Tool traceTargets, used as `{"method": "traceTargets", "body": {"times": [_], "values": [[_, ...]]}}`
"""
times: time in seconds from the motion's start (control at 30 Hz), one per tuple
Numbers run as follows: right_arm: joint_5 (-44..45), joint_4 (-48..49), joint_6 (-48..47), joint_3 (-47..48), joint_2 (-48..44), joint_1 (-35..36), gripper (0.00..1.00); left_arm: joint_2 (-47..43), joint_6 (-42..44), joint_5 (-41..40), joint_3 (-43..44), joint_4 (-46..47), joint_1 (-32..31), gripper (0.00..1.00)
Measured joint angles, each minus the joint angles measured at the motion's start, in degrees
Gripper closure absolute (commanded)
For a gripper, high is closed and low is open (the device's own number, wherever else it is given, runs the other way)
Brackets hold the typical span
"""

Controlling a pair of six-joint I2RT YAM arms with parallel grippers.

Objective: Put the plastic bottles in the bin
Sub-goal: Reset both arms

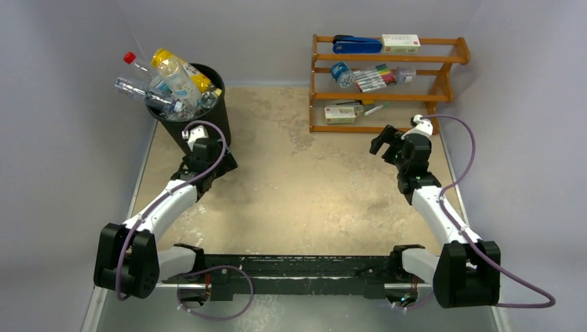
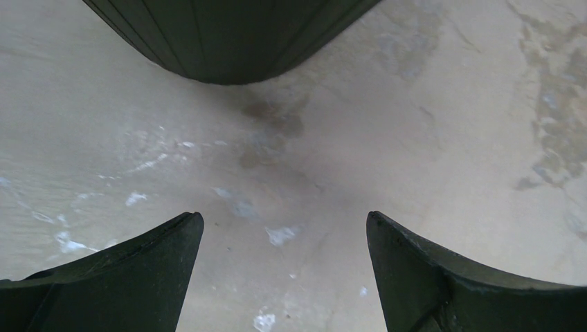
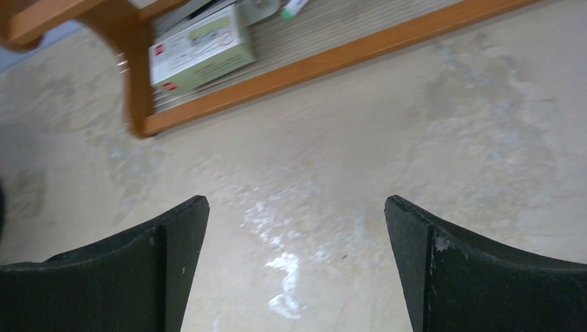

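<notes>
As bottles (image 1: pixel 176 80) fill the bin (image 1: pixel 219 115), left fingers (image 2: pixel 124 280) apart

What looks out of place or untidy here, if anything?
The bin is overfull: bottles heap above its rim, and a red-capped bottle sticks out past the left edge. It may slide off.
</notes>
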Motion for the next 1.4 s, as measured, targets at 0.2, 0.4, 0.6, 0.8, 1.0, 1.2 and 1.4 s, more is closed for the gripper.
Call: {"method": "traceTargets", "body": {"times": [0.2, 0.4, 0.6, 0.8, 1.0, 1.2, 1.4], "values": [[10.3, 13.9, -4.4, -9.8, -0.4, -1.1, 0.00, 2.2, 5.1, -9.0, -1.8, 6.3, 0.3, 0.11], [16.2, 25.9, -9.7, -14.5, 2.1, -3.2, 0.00, 3.1, 13.4, -11.8, -7.9, 17.4, 4.7, 0.11], [18.5, 39.0, -12.4, -15.8, 10.9, -5.6, 0.00, 5.6, 21.5, -12.1, -13.3, 29.7, 8.0, 0.11], [19.0, 49.2, -16.0, -17.4, 17.3, -6.3, 0.00, 15.7, 24.6, -10.5, -14.5, 43.1, 12.3, 0.11], [18.8, 59.3, -20.3, -17.0, 24.3, -6.5, 0.00, 22.0, 25.9, -8.4, -15.0, 55.5, 13.0, 0.11], [15.9, 67.1, -23.0, -19.7, 24.5, -6.5, 0.00, 24.5, 27.1, -6.6, -16.1, 61.9, 13.3, 0.10], [14.2, 73.6, -25.0, -21.9, 26.3, -6.5, 0.00, 25.5, 28.4, -3.6, -19.6, 70.6, 13.3, 0.10]]}}
